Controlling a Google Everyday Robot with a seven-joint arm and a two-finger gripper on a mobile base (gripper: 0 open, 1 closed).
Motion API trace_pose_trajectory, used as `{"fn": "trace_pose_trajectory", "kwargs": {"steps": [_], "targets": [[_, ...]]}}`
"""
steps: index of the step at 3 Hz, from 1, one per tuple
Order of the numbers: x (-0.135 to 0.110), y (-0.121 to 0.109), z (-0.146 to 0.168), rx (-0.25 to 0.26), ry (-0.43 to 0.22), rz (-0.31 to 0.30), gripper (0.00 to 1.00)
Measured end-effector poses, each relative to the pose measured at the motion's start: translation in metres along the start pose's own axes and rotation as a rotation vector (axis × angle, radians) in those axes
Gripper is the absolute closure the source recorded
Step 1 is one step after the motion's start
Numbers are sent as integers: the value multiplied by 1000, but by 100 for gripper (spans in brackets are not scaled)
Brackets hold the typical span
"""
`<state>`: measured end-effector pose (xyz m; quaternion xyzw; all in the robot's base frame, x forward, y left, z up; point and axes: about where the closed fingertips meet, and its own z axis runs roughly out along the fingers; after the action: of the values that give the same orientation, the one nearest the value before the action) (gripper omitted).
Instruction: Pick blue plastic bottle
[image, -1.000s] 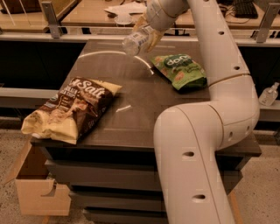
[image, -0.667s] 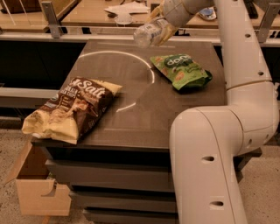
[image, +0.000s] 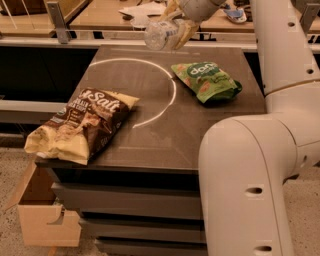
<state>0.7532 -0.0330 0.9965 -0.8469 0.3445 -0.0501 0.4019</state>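
White and bulky, my arm (image: 250, 170) fills the right side of the frame; its big lower joint sits lower and further right than a second ago, and the upper link climbs out of the top edge. Next in size, the dark tabletop (image: 150, 145) spreads across the middle, marked with a pale curved line (image: 167, 95). At its left edge lies the brown chip bag (image: 82, 125), overhanging the corner, in the same spot as before. The cardboard box (image: 42, 215) stands on the floor at lower left. The green chip bag (image: 206, 81) rests right of centre, also unmoved. At top centre my gripper (image: 176, 26) hangs above the table's far edge, its yellowish fingers (image: 186, 31) clamped around the blue plastic bottle (image: 159, 34). That bottle lies tilted in my grasp, clear of the surface, and it rides higher in the frame than a second ago.
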Motion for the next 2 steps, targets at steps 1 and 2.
{"fn": "trace_pose_trajectory", "kwargs": {"steps": [1, 2], "targets": [[-33, 3, 3, -13, -47, 23, 100], [-58, 13, 0, 13, -78, -28, 100]]}}
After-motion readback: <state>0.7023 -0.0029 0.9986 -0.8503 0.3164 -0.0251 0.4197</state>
